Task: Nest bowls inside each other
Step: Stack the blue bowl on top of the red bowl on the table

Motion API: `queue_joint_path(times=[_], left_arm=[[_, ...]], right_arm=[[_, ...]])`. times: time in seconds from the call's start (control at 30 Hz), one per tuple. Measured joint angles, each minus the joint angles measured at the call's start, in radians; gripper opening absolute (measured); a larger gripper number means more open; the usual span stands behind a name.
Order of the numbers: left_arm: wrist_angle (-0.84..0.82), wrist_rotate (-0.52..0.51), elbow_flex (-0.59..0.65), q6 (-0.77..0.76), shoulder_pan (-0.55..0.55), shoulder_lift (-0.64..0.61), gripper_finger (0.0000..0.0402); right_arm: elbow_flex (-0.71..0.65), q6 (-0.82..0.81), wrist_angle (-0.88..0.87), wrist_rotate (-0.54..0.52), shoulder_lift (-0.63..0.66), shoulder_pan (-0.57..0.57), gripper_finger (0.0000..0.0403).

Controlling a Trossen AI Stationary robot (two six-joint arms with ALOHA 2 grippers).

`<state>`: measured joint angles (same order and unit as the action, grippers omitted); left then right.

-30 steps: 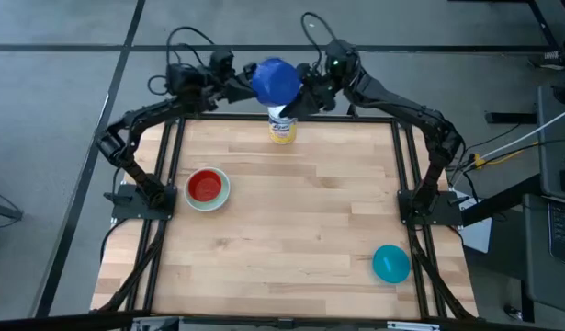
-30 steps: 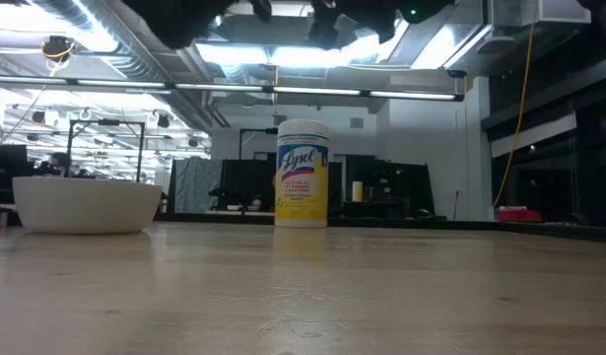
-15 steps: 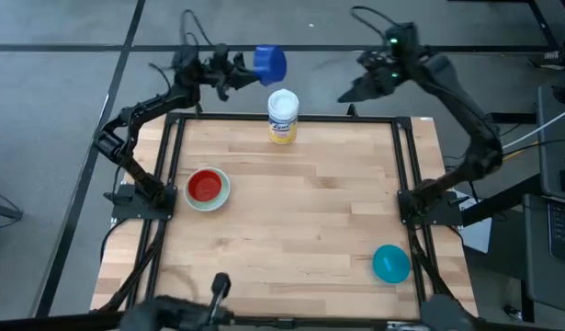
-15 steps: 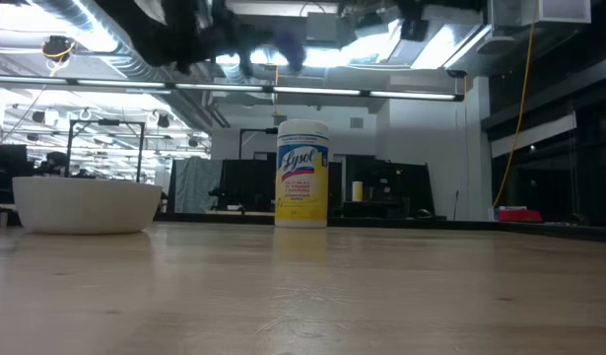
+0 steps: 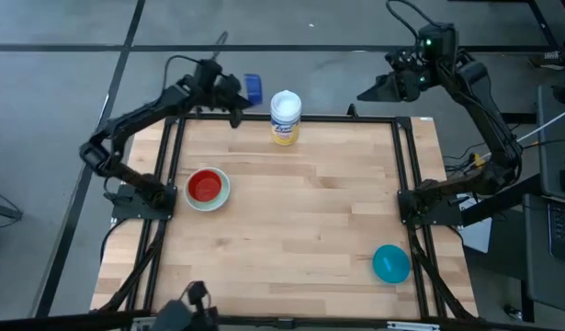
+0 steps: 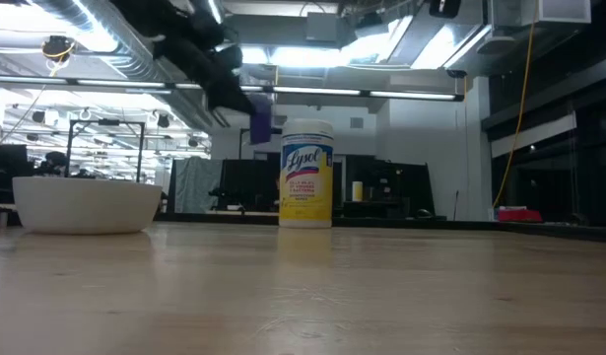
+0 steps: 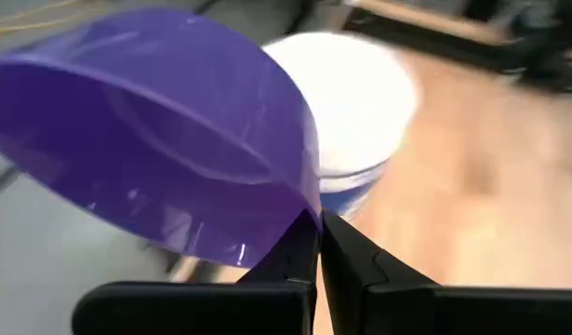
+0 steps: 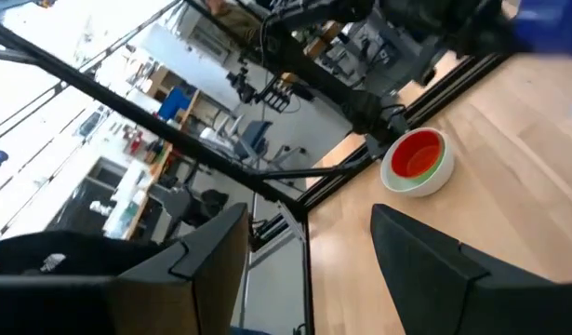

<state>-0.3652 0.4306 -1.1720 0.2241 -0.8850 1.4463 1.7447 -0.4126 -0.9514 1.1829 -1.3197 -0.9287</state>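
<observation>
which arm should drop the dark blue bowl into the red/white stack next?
Left. The left gripper is already shut on the dark blue bowl's rim, on the same side as the stack. The right gripper is open, empty, off the far right edge.

You cannot see the green bowl (image 5: 223, 196) whole: the red bowl (image 5: 205, 186) sits in it and leaves only a pale rim, and from table height the white bowl (image 6: 87, 205) hides both. The dark blue bowl (image 7: 165, 149) blocks part of the canister (image 7: 346, 107) in the left wrist view, where the background blurs. In the low view the right gripper (image 8: 304, 237) has its fingers cut off by the frame's edge.
</observation>
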Motion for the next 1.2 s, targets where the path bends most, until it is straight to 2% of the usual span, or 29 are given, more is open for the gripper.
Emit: queue_joint_path(times=[0.17, 0.33, 0.5, 0.77, 1.2], left_arm=[[-0.092, -0.136, 0.005, -0.022, -0.004, -0.114, 0.0002], [-0.302, -0.243, 0.005, -0.004, -0.009, -0.2, 0.0002], [-0.513, -0.266, 0.004, -0.02, 0.014, -0.259, 0.0002], [-0.81, -0.357, 0.004, -0.129, 0.122, -0.284, 0.0002], [-1.175, -0.351, 0.004, -0.393, 0.367, -0.253, 0.0002]], right_arm=[[0.0, 0.025, -0.003, 0.003, -0.002, -0.001, 0.0231], [0.0, 0.036, -0.003, 0.011, -0.003, 0.001, 0.0231], [0.0, 0.062, -0.002, 0.011, -0.003, 0.001, 0.0231], [0.0, 0.128, 0.021, 0.013, -0.004, 0.018, 0.0231], [0.0, 0.19, 0.13, 0.01, -0.004, 0.081, 0.0231]])
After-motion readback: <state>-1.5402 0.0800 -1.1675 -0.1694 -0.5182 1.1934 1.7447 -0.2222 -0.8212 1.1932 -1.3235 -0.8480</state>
